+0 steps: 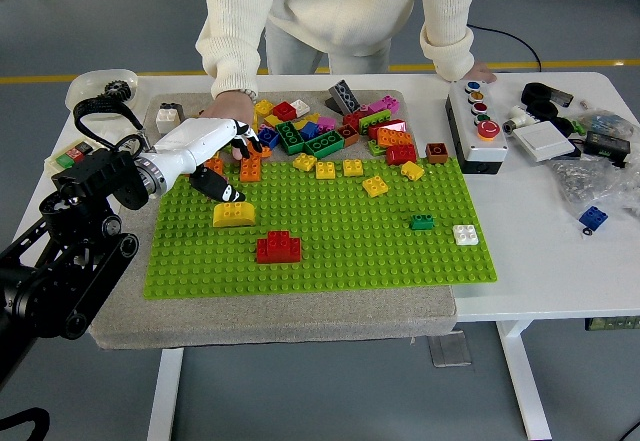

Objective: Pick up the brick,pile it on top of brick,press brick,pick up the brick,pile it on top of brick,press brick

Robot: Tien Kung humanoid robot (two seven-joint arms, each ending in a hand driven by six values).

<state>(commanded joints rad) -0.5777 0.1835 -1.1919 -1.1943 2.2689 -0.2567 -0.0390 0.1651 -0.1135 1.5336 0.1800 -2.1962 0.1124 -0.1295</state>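
A yellow brick point(233, 213) with a rounded top sits on the left part of the green baseplate point(350, 231). A red brick point(278, 248) stands on the plate just below and right of it. My left hand point(236, 170), white with black fingertips, hovers above and left of the yellow brick, open, holding nothing. Its thumb point(225, 190) points down toward the yellow brick without touching it. A pile of loose bricks point(320, 131) lies along the plate's far edge.
A person in a white sweater stands at the far side; one hand point(233, 103) reaches into the pile just behind my left hand, the other rests by the button box point(476, 121). Small green point(422, 222) and white point(465, 234) bricks sit on the plate's right.
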